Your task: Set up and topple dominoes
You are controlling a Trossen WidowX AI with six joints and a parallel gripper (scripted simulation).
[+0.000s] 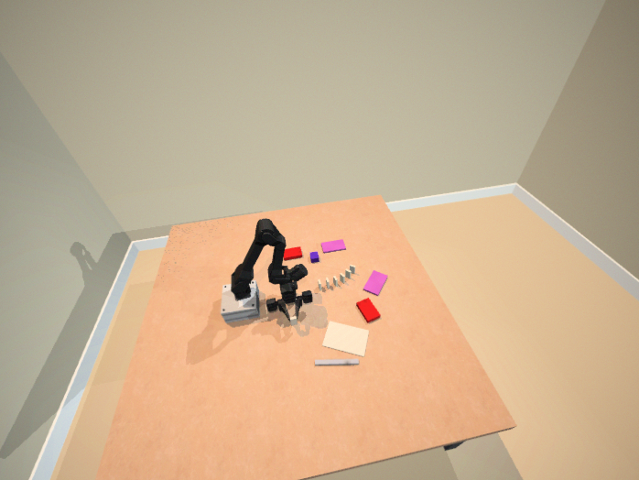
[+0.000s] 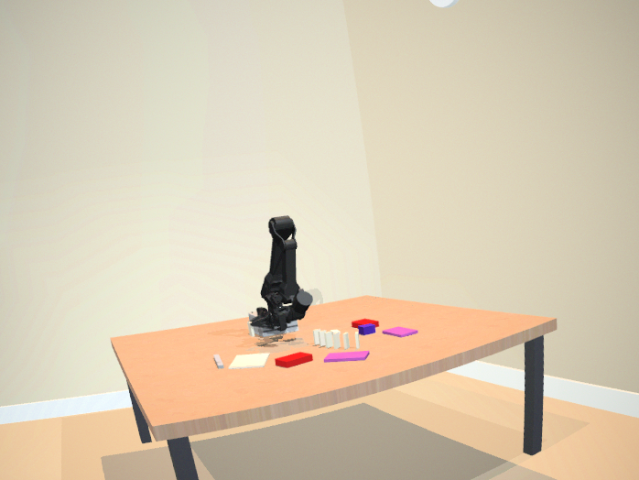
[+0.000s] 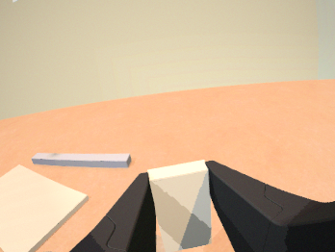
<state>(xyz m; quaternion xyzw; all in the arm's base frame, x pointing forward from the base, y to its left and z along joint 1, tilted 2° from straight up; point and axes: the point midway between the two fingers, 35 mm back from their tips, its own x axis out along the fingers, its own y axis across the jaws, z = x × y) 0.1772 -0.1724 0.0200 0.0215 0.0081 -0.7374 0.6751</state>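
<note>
My gripper (image 1: 293,319) (image 3: 176,175) is shut on a cream domino (image 1: 293,321) (image 2: 251,329) (image 3: 180,207), with one finger on each side of it. The held domino is off the table, in front of the arm's base; its exact tilt is hard to tell. Several cream dominoes stand upright in a slightly curved row. The row's end nearest the arm is a domino (image 1: 319,285) (image 2: 316,337) to the right of the gripper in the top view. The far end is another domino (image 1: 352,268) (image 2: 357,340). The row is outside the wrist view.
A cream sheet (image 1: 345,339) (image 2: 249,360) (image 3: 34,207) and a grey bar (image 1: 337,362) (image 2: 218,361) (image 3: 81,161) lie beyond the gripper. Red blocks (image 1: 367,310) (image 1: 292,253), magenta plates (image 1: 374,282) (image 1: 333,245) and a blue-purple cube (image 1: 314,256) (image 2: 366,329) lie around the row.
</note>
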